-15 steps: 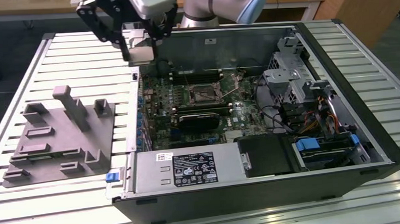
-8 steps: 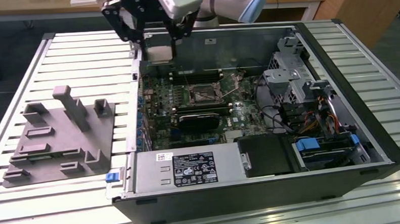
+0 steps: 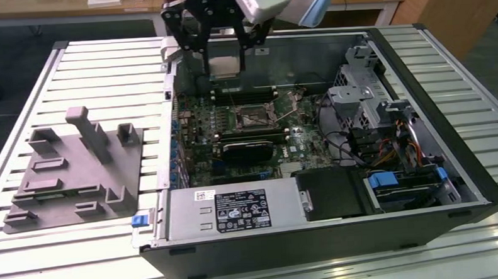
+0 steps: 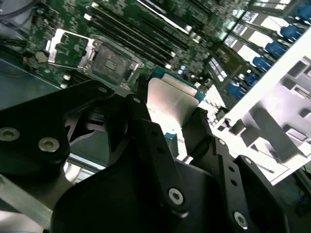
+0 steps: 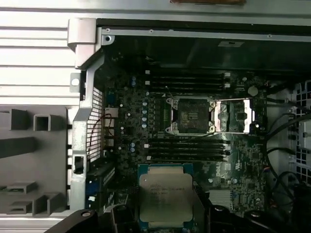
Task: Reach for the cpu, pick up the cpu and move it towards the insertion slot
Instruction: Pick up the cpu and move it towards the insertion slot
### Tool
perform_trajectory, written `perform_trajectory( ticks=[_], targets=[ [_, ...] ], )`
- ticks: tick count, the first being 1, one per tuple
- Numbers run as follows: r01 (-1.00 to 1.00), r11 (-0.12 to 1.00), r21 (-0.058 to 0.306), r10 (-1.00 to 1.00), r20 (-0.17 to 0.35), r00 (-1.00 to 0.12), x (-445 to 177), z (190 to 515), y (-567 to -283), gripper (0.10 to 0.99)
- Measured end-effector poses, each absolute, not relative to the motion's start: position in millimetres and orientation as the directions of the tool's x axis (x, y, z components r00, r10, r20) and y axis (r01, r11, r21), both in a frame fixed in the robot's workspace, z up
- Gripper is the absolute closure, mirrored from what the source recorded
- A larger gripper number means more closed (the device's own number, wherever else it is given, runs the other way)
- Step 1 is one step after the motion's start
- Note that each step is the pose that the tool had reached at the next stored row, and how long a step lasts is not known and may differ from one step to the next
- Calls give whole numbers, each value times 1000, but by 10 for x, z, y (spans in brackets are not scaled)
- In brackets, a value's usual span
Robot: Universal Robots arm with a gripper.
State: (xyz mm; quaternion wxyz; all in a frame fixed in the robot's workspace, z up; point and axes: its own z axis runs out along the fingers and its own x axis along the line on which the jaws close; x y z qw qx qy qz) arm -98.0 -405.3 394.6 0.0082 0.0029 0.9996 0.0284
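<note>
Black two-finger gripper (image 3: 226,65) clamped edge-on around the flat square silvery-topped cpu (image 3: 224,66): light, rigid, probably fragile underneath, so side-edge hold suits.

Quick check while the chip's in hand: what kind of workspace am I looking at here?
Probably a lab or workshop bench for PC assembly: an opened computer case lies on a slatted metal table, a grey fixture block beside it, and wooden desks behind. The end effector holds the cpu.

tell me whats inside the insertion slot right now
In the first wrist view the insertion slot is empty: its dark contact bed is bare, with the metal frame flipped open beside it. The cpu is held in the tool, apart from it.
</note>
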Motion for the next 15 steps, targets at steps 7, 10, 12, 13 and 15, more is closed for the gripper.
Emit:
perform_trajectory(
  ticks=[7,10,12,13,15],
  targets=[
    [5,998,57,6,-16,-1000,-678,3898,-3973,553],
    [5,998,57,6,-16,-1000,-577,3875,-3930,553],
    [5,998,57,6,-16,-1000,-513,3858,-3899,553],
    [5,998,57,6,-16,-1000,-485,3849,-3883,553],
    [5,998,57,6,-16,-1000,-437,3832,-3845,553]
  ],
)
